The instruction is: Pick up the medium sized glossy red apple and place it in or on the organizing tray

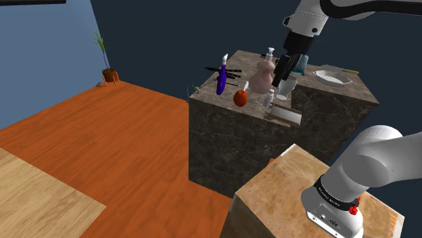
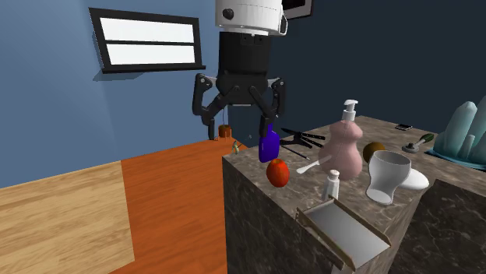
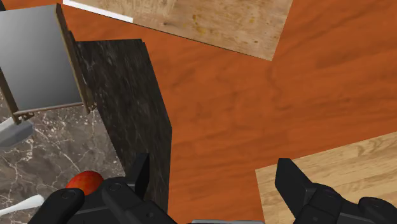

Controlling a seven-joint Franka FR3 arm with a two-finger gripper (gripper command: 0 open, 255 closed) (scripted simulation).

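gripper is hovering, fingers wide apart, holding nothing. red apple is sitting on the worktop edge at its five o'clock, second exterior view; centring over it before lowering seems wise.

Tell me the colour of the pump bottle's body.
Pale pink; the pump bottle shows best in the second exterior view.
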